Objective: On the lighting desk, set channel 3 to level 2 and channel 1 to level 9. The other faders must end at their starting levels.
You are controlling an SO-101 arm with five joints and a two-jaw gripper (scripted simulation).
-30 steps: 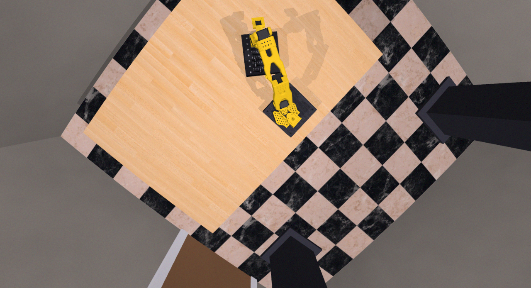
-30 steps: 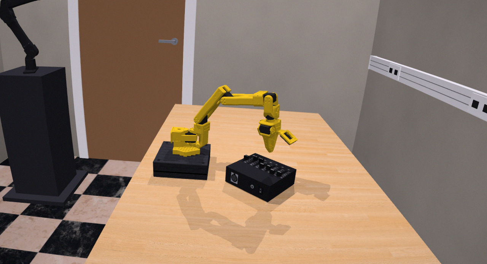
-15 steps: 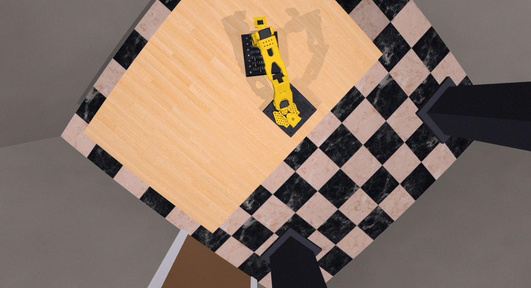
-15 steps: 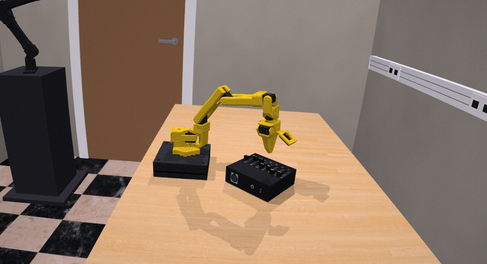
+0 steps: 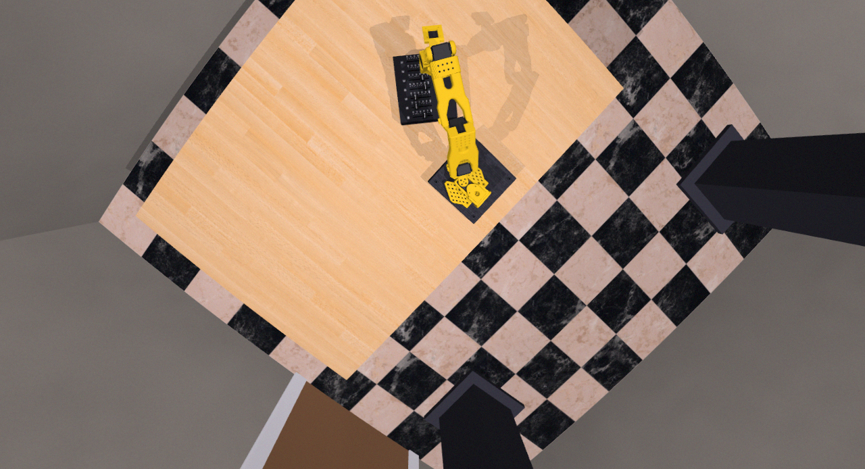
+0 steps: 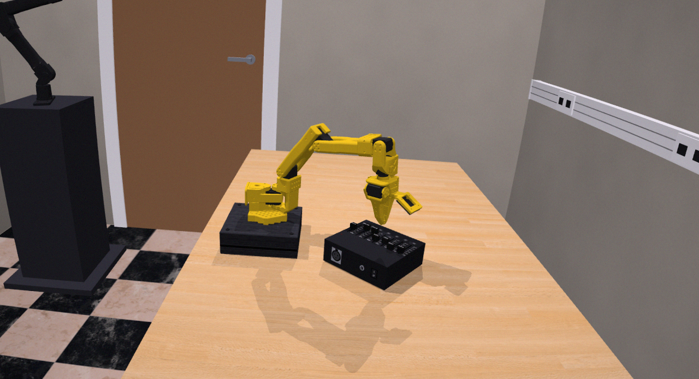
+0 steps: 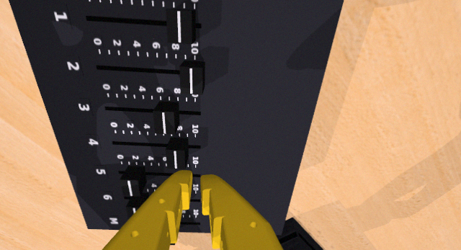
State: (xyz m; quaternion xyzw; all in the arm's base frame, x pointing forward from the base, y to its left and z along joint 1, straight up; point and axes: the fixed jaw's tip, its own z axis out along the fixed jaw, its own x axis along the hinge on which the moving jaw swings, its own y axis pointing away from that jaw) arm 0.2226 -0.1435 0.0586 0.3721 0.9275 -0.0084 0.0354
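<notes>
The black lighting desk (image 5: 418, 120) (image 6: 396, 274) (image 7: 252, 99) lies on the table. In the wrist view, the channel 1 fader (image 7: 178, 27) stands between about 8 and 9. The channel 3 fader (image 7: 164, 122) stands between about 6 and 7. The channel 2 fader (image 7: 191, 81) is near 10, the channel 4 fader (image 7: 176, 159) near 7 or 8 and the channel 5 fader (image 7: 130, 188) near 2. Channel 6 and M are partly hidden by the jaws. My gripper (image 6: 382, 221) (image 7: 196, 175) is shut and empty, above the desk. The arm hides part of the desk in the top view.
The arm's black base (image 5: 473, 215) (image 6: 259, 242) stands beside the desk on the wooden table (image 5: 272, 224) (image 6: 439, 327). A second, black arm (image 6: 29, 54) on a dark pedestal (image 6: 34, 191) stands off the table at the left of the exterior view.
</notes>
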